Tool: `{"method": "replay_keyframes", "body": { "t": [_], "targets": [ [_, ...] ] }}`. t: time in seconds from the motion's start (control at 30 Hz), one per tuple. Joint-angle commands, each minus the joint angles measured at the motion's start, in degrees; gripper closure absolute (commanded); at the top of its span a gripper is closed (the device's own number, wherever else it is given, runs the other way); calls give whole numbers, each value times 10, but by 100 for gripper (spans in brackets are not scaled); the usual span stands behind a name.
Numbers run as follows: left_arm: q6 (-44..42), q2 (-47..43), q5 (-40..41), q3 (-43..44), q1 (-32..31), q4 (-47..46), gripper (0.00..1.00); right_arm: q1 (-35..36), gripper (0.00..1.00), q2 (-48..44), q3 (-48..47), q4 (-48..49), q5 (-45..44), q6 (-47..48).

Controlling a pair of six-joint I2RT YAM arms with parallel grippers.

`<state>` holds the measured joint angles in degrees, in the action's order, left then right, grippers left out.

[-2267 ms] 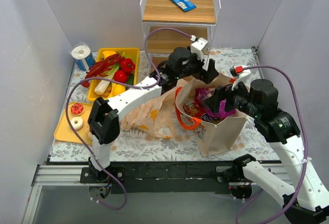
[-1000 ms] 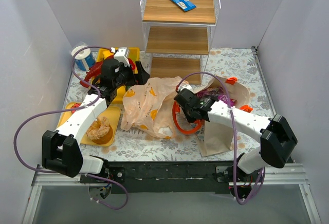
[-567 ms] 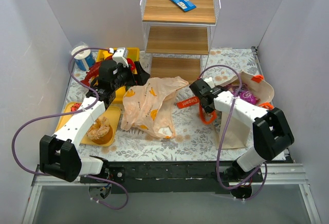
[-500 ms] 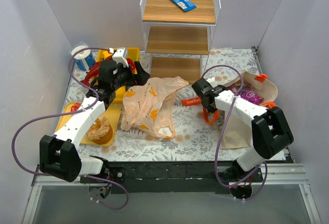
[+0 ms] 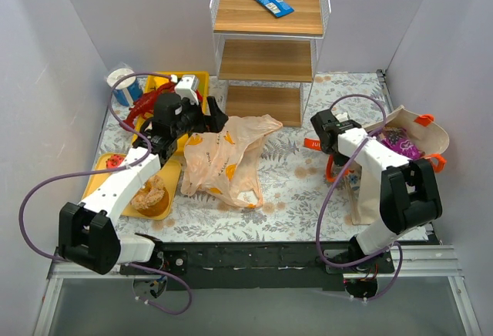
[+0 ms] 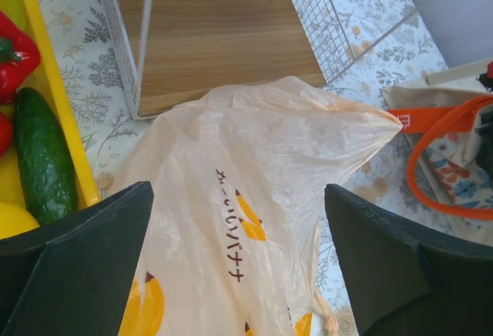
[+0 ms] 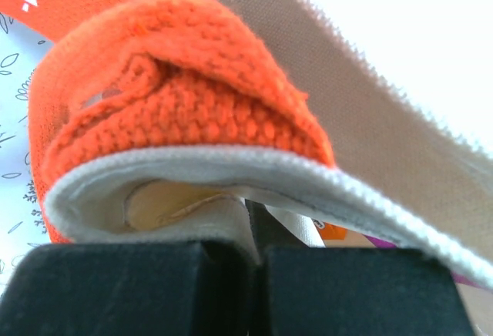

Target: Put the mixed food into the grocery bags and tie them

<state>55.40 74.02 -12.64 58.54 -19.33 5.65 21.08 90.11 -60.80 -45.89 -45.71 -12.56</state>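
My right claw (image 7: 254, 290) is pressed together on the rim of the beige tote (image 5: 379, 186), pinching the fabric edge where the orange handle (image 7: 177, 97) is sewn on; in the overhead view it sits right of centre, with the tote stretched away from it toward the right edge of the frame. My left claw (image 6: 239, 274) is spread wide and holds nothing, hovering over the upper part of the peach carrier (image 5: 223, 159), which lies slack and flat on the desk (image 5: 293, 189) in the middle of the picture. By my reading the job is partly done at best. A purple packet (image 5: 402, 145) shows in the tote's mouth, so some food is bagged, though I cannot tell what else is inside. The carrier looks empty, and neither bag is tied. The toy cucumber (image 6: 42, 159) still lies in the yellow bin (image 5: 199, 80) at upper left beside a red pepper (image 6: 15, 51), and a blue packet (image 5: 271, 0) rests on top of the wire shelf (image 5: 269, 43). Compared with half a second ago, the right claw has travelled up and to the right and dragged the tote with it, so the mouth now sits nearer the right wall. The left claw has crept slightly toward the carrier. A couple of seconds back, both arms were over the tote, which stood mid-desk.
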Motion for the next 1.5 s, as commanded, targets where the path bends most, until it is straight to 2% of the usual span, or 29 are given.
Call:
{"method": "replay_keyframes", "body": {
  "t": [0.0, 0.03, 0.13, 0.23, 0.27, 0.33, 0.37, 0.4, 0.5, 0.7, 0.9, 1.07, 1.17, 1.2, 1.27, 1.3, 1.4, 1.47],
  "targets": [
    [-54, -16, 70, 8, -57, 25, 5, -13, 96, -19, -34, -65, -22, 20],
    [-61, -19, 102, 8, -76, 28, 4, -13, 95, -24, -40, -63, 9, 21],
    [-89, -26, 155, 9, -117, 34, 4, -13, 75, -59, -60, -47, 68, 33],
    [-125, -26, 241, 17, -191, 47, 4, -13, 40, -92, -85, -28, 124, 63],
    [-133, -17, 305, 20, -212, 62, 4, -13, 30, -103, -107, -32, 133, 70],
    [-151, 0, 371, 35, -269, 87, 4, -13, 24, -111, -132, -53, 149, 73],
    [-153, 16, 440, 39, -284, 111, 4, -13, 21, -122, -146, -58, 152, 73],
    [-152, 21, 464, 40, -311, 121, 4, -13, 20, -129, -166, -60, 163, 77],
    [-126, 31, 513, 30, -341, 147, 3, -13, 18, -164, -213, -51, 199, 95],
    [-96, 65, 523, 24, -348, 167, 3, -13, 16, -206, -289, -55, 278, 97],
    [-82, 121, 524, 41, -350, 186, 4, -13, 16, -246, -263, -29, 359, 77],
    [-92, 160, 539, 35, -351, 178, 5, -13, 15, -263, -229, -9, 388, 66],
    [-99, 188, 571, 31, -351, 177, 20, -13, 16, -266, -219, 0, 424, 60],
    [-101, 192, 580, 31, -351, 177, 32, -14, 16, -268, -215, 4, 441, 54],
    [-102, 197, 582, 29, -351, 176, 45, -13, 16, -279, -203, 19, 474, 47],
    [-99, 195, 580, 30, -351, 176, 65, -13, 16, -287, -201, 23, 486, 40],
    [-78, 155, 551, 36, -351, 178, 91, -12, 18, -307, -167, 61, 560, 32],
    [-60, 123, 515, 44, -345, 179, 97, -12, 18, -316, -135, 103, 602, 24]
  ]
}}
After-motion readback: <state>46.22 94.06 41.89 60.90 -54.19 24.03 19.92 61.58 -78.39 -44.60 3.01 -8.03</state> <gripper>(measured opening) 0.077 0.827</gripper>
